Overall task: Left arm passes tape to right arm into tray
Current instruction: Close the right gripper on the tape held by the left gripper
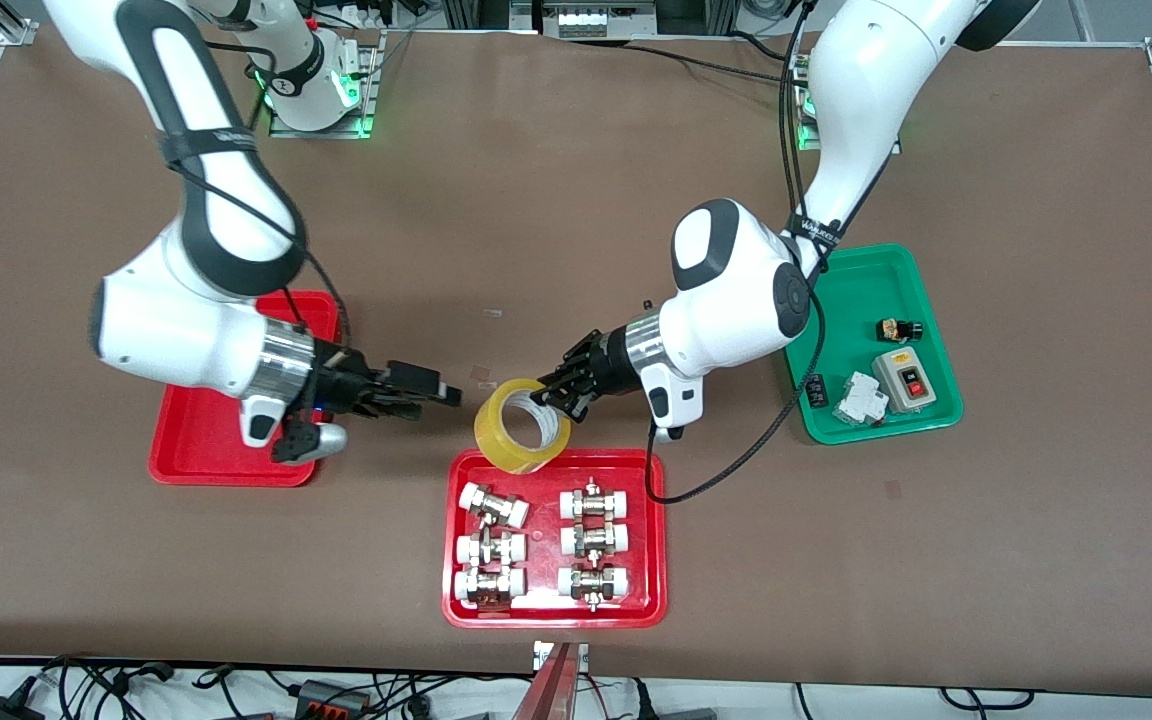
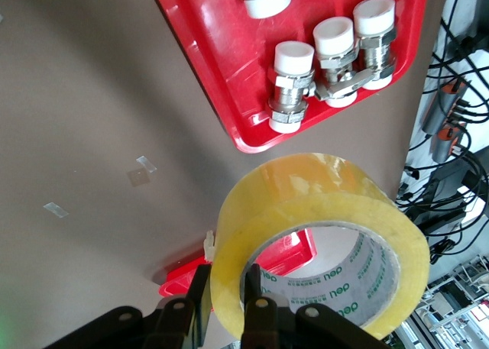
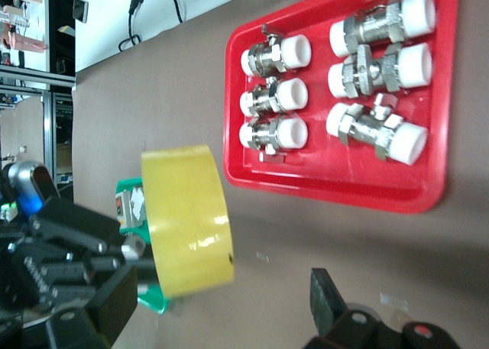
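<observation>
Item 1, tape (image 1: pixel 523 425): one roll, yellowish translucent, white printed core. Held in the air, tilted, over the worktop (image 1: pixel 556 220) at the rim of the fittings tray, between the two grippers.

Item 2, left gripper (image 1: pixel 558 392): black, on the left arm (image 1: pixel 736 290), which reached in from its base toward the middle of the worktop. Jaws clenched on the wall of the roll, one finger (image 2: pixel 256 307) inside the core and the other outside, as the left wrist view showed.

Item 3, right gripper (image 1: pixel 446 393): black, on the right arm (image 1: pixel 196 330). Positioned over bare worktop just beside the roll, not touching it. Jaws released; the right wrist view showed one finger (image 3: pixel 325 299) standing clear of the roll.

Item 4, plain red tray (image 1: pixel 186 450): lay toward the right arm's end of the worktop, largely under that arm's wrist.

Item 5, red fittings tray (image 1: pixel 656 540): nearest the front camera, holding six metal fittings (image 1: pixel 591 540) with white caps in two columns.

Item 6, green tray (image 1: pixel 871 265): toward the left arm's end, holding a grey switch box (image 1: pixel 904 380) with buttons, a white component (image 1: pixel 858 398) and a small dark part (image 1: pixel 899 329).
</observation>
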Tool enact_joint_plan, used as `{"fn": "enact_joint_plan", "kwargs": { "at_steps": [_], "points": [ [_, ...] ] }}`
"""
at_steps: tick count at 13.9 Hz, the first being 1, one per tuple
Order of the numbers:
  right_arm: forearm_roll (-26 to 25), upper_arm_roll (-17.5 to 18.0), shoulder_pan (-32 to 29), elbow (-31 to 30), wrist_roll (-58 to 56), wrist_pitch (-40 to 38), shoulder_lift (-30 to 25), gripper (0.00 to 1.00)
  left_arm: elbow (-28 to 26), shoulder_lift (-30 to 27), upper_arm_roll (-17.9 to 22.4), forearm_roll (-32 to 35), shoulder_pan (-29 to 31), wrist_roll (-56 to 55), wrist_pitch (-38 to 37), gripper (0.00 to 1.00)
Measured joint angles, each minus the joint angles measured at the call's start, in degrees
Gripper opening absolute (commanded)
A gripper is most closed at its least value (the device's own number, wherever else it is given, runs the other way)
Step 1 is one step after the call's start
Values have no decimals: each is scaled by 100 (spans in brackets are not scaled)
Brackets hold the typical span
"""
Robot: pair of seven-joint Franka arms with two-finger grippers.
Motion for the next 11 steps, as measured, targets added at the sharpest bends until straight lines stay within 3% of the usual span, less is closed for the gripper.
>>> {"fn": "enact_joint_plan", "kwargs": {
  "at_steps": [5,6,9,10,11],
  "points": [
    [308,0,324,47,0,550,209,100,7,51,4,0,-95,-18,4,1],
    [319,1,358,48,0,589,222,82,7,56,5,0,-99,-22,30,1],
    [320,-9,372,50,-162,612,235,13,9,96,7,0,-100,-23,299,1],
    [319,-22,372,50,-211,623,239,0,9,101,9,0,-99,-23,319,1],
    [322,-41,368,50,-239,624,245,0,17,102,18,0,-99,-24,335,1]
  ]
}}
